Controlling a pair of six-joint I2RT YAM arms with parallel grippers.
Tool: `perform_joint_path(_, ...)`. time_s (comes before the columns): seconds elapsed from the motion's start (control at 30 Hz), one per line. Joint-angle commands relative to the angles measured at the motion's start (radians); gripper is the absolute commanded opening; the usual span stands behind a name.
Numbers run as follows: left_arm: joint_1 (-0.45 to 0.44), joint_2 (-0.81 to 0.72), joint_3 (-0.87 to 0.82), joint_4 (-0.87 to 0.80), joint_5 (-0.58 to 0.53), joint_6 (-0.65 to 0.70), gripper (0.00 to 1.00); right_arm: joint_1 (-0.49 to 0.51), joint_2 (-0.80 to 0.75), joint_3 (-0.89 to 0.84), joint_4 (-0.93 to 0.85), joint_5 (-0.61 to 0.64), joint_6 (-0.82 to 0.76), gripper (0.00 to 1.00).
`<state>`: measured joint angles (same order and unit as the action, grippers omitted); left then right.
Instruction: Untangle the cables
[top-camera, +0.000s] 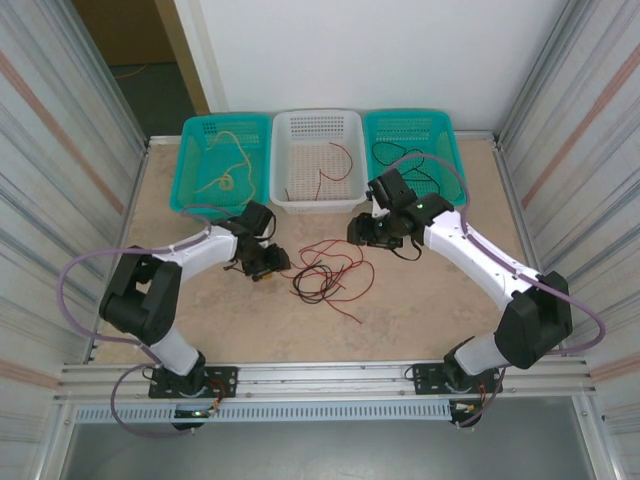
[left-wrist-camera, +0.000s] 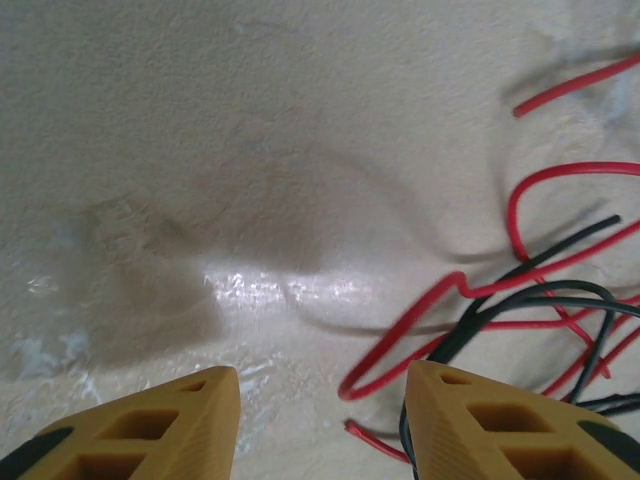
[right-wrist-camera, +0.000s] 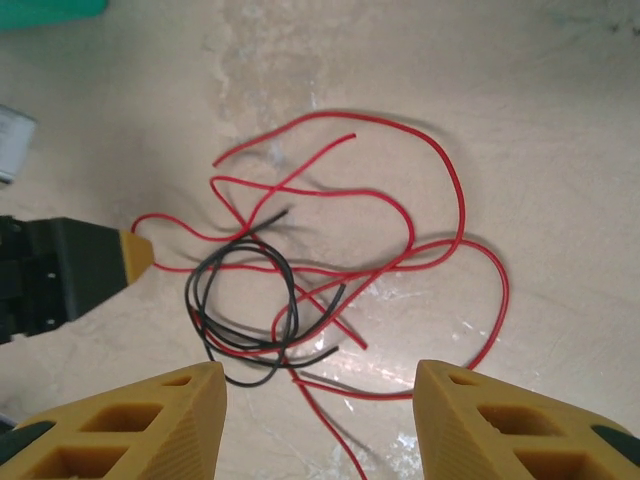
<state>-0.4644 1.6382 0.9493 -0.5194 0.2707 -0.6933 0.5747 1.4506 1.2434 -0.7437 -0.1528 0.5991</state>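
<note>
The cables (top-camera: 325, 275) lie as a loose red-and-black tangle in the middle of the surface (top-camera: 200, 310), between the two arms. The left end effector (left-wrist-camera: 322, 385) sits low at the tangle's 9 o'clock, fingers apart and nothing between them; red and black strands pass close by its right finger (left-wrist-camera: 490, 430). The right end effector (right-wrist-camera: 318, 390) is at the tangle's 1 o'clock, fingers spread and holding nothing, with the heap seen beyond them. At the back, the left basket (top-camera: 215, 208) at 11 o'clock holds a tan cable (top-camera: 228, 172). The white basket (top-camera: 318, 204) at 12 holds a red cable (top-camera: 336, 165), and the right basket (top-camera: 440, 135) at 1 holds a black cable (top-camera: 400, 160).
</note>
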Motion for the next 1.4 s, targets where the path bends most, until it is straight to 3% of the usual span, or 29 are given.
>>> perform_joint_path(0.0,0.004,0.018,0.019,0.043,0.031,0.005,0.45,-0.003,-0.003,0.025,0.036,0.008,0.037,0.51)
perform_joint_path(0.1,0.004,0.049,0.024,0.069,0.041,0.009,0.37,0.000,0.015,0.044,0.044,-0.002,0.042,0.51)
perform_joint_path(0.23,-0.003,0.035,0.041,0.064,0.060,0.013,0.14,0.011,0.029,0.068,0.037,-0.001,0.042,0.49)
perform_joint_path(0.37,-0.058,-0.061,0.101,-0.069,-0.038,0.070,0.01,0.017,0.015,0.073,0.035,0.008,0.036,0.48)
perform_joint_path(0.6,-0.171,-0.234,0.273,-0.289,-0.194,0.199,0.00,0.017,-0.007,0.128,0.033,-0.003,0.030,0.49)
perform_joint_path(0.93,-0.172,-0.381,0.374,-0.250,-0.069,0.247,0.00,0.016,-0.033,0.220,0.037,-0.062,0.077,0.56)
perform_joint_path(1.1,-0.172,-0.410,0.357,-0.190,-0.048,0.235,0.00,-0.007,-0.059,0.185,0.168,-0.175,0.192,0.61)
perform_joint_path(1.37,-0.172,-0.457,0.314,-0.090,-0.037,0.210,0.00,-0.004,-0.030,0.160,0.242,-0.226,0.269,0.55)
